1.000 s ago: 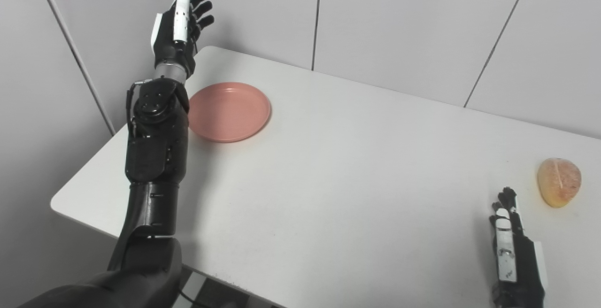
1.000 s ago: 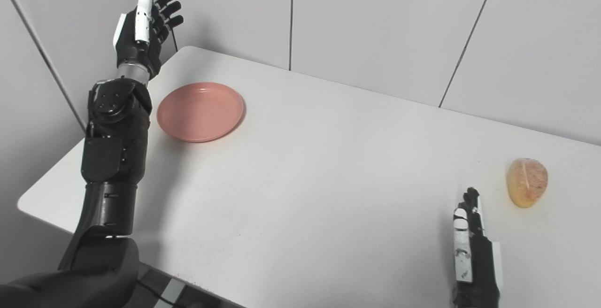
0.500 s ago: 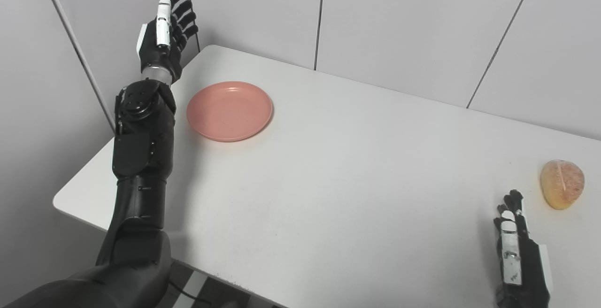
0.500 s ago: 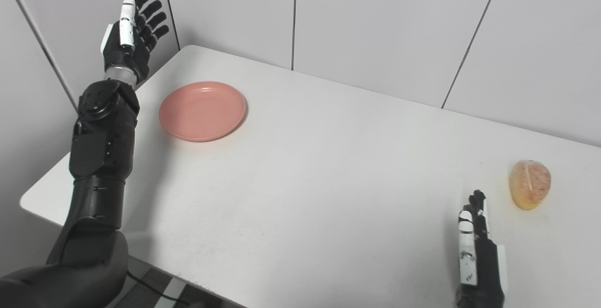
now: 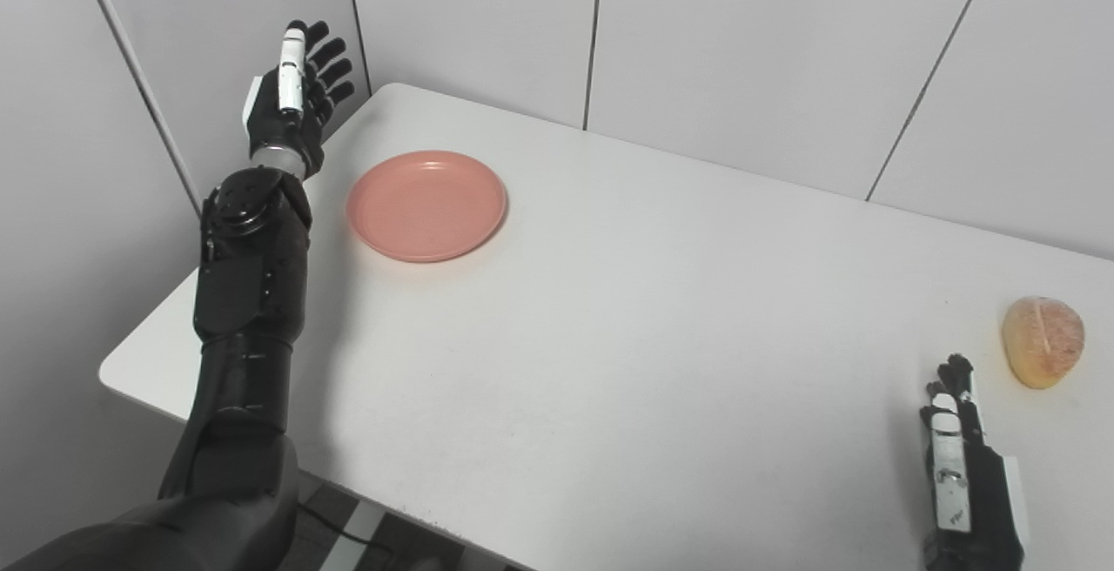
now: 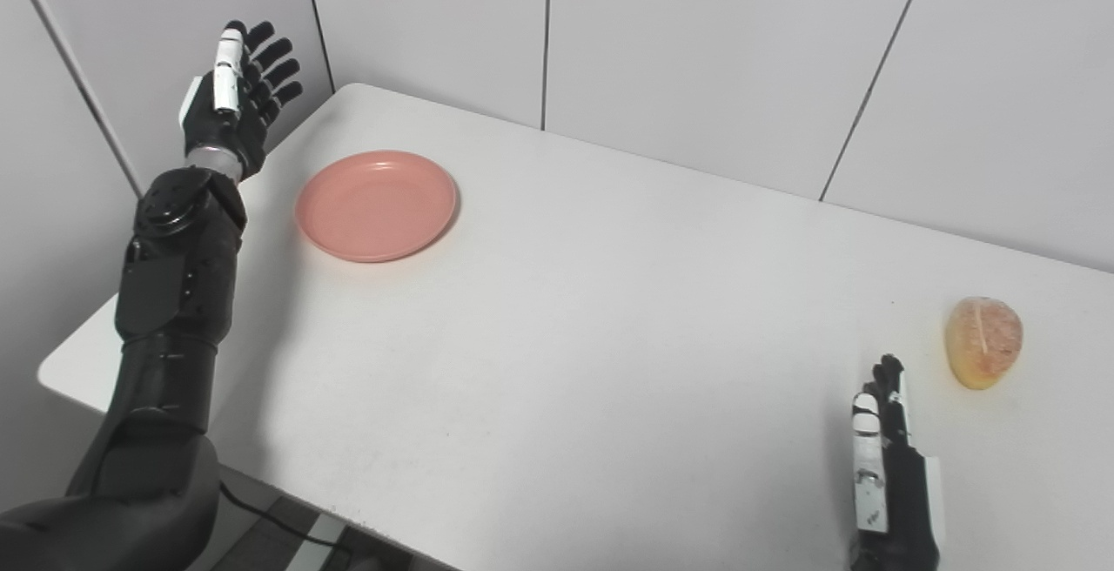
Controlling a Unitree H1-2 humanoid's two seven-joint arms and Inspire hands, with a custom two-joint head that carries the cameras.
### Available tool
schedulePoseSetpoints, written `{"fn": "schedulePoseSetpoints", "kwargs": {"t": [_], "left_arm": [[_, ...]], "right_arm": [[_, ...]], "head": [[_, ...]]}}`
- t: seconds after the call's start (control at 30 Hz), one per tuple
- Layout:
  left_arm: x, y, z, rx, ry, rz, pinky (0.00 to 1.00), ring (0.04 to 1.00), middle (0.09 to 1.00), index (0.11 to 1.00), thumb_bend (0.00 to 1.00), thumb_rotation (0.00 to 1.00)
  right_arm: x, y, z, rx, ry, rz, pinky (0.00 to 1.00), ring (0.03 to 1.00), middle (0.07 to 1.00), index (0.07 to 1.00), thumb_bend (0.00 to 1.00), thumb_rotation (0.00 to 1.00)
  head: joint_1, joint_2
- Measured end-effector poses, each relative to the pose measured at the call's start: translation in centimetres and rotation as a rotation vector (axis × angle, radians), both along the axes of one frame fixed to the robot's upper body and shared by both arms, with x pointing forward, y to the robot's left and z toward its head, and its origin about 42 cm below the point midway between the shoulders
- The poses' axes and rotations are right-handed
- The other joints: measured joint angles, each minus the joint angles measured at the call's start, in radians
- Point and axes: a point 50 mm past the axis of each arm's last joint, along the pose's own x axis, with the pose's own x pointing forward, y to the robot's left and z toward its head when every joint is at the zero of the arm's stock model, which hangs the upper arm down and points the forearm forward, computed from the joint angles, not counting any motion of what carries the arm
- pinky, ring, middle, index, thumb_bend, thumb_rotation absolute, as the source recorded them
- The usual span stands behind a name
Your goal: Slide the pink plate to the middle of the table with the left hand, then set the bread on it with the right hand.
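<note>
Lowered left hand; round pink plate

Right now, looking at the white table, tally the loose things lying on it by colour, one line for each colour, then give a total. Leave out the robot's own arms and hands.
Pink: 1, the pink plate
Golden-orange: 1, the bread
Total: 2, both resting on the table

Matt pink plate – smooth white table – crusty bread.
</note>
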Motion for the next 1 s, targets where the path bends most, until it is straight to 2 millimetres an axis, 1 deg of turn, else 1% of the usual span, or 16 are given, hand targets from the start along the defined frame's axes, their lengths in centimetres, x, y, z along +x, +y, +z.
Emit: {"fn": "schedulePoseSetpoints", "kwargs": {"t": [0.27, 0.4, 0.5, 0.7, 0.83, 1.0], "left_arm": [[0.1, 0.7, -1.5, -0.009, 0.052, -0.003, 0.88, 0.895, 0.893, 0.879, 0.36, 1.00], [0.1, 1.0, -2.0, -0.017, 0.055, 0.006, 0.84, 0.873, 0.876, 0.871, 0.34, 1.00], [0.1, 1.2, -2.6, -0.023, 0.066, 0.014, 0.84, 0.865, 0.865, 0.865, 0.35, 1.00], [0.1, 1.5, -3.4, -0.023, 0.094, 0.025, 0.84, 0.867, 0.870, 0.866, 0.36, 1.00], [0.1, 1.9, -4.1, -0.030, 0.114, 0.034, 0.85, 0.874, 0.879, 0.875, 0.35, 1.00], [-0.1, 2.4, -4.8, -0.054, 0.118, 0.048, 0.81, 0.852, 0.864, 0.864, 0.34, 1.00]], "right_arm": [[-0.1, -0.3, 0.1, -0.005, -0.001, -0.002, 1.00, 1.000, 0.999, 0.992, 0.10, 1.00], [-0.1, -0.3, 0.2, 0.002, 0.004, -0.004, 1.00, 1.000, 1.000, 0.999, 0.10, 1.00], [-0.1, -0.4, 0.1, 0.011, 0.005, -0.004, 1.00, 1.000, 1.000, 1.000, 0.10, 1.00], [-0.1, -0.4, 0.1, 0.012, 0.006, -0.003, 1.00, 1.000, 1.000, 1.000, 0.10, 1.00], [-0.1, -0.4, 0.1, 0.010, 0.006, -0.003, 1.00, 1.000, 1.000, 1.000, 0.11, 1.00], [-0.1, -0.5, 0.1, 0.009, 0.006, -0.004, 1.00, 1.000, 1.000, 0.999, 0.10, 1.00]], "head": [[0.005, 0.003], [0.006, 0.003], [0.008, 0.003], [0.009, 0.005], [0.009, 0.005], [0.011, 0.006]]}}
